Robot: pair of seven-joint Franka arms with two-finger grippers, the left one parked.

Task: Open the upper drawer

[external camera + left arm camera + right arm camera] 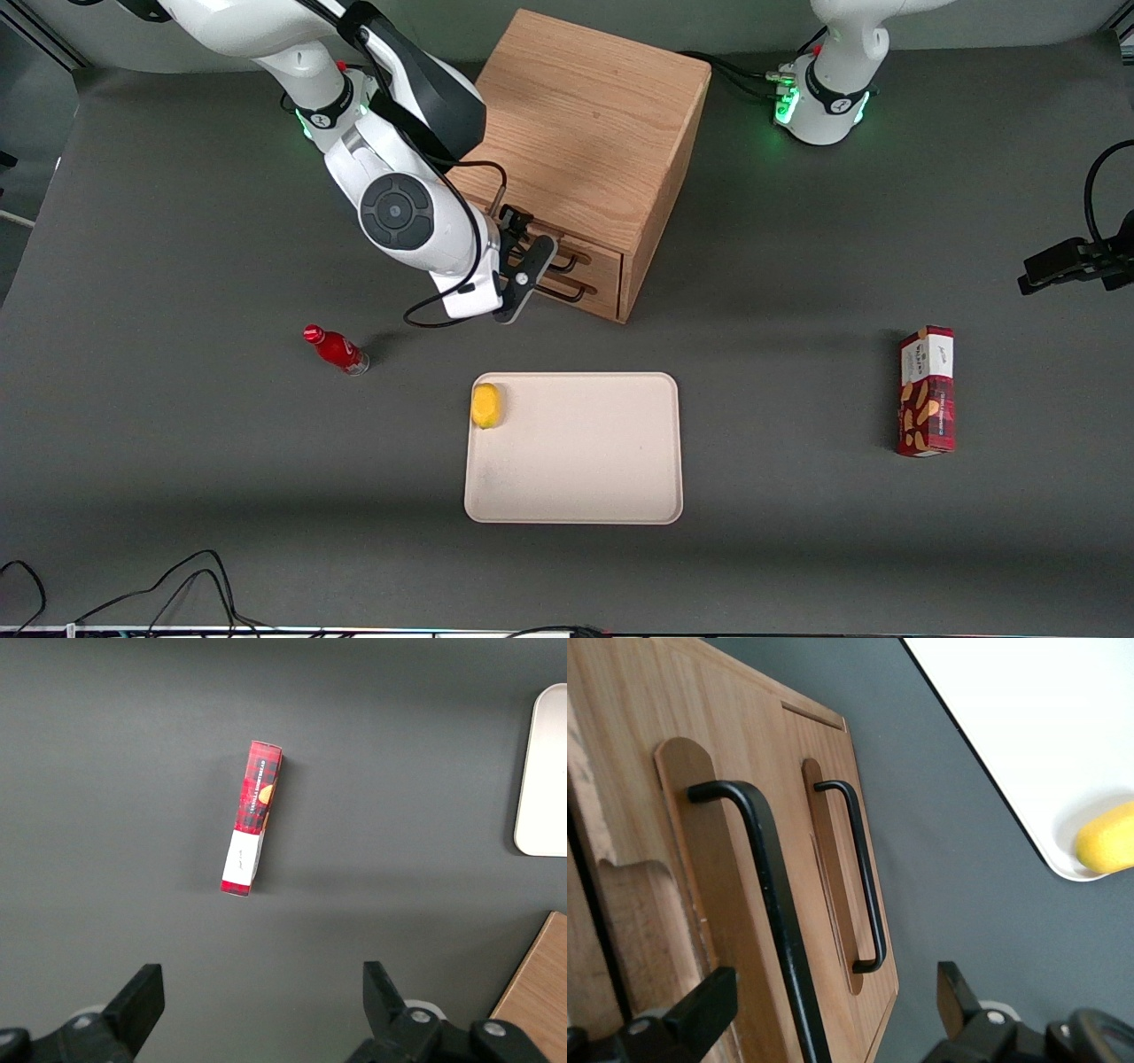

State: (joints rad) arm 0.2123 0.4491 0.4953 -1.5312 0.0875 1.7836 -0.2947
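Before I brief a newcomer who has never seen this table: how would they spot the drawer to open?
Find the wooden cabinet, with two shallow drawers on its front. The upper drawer is the higher one, at the open pincer, which is near its long black handle. The lower drawer sits nearer the tabletop.

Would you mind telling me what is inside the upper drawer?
Nothing shows: the upper drawer is shut, its contents covered. The open end effector is near its black handle.
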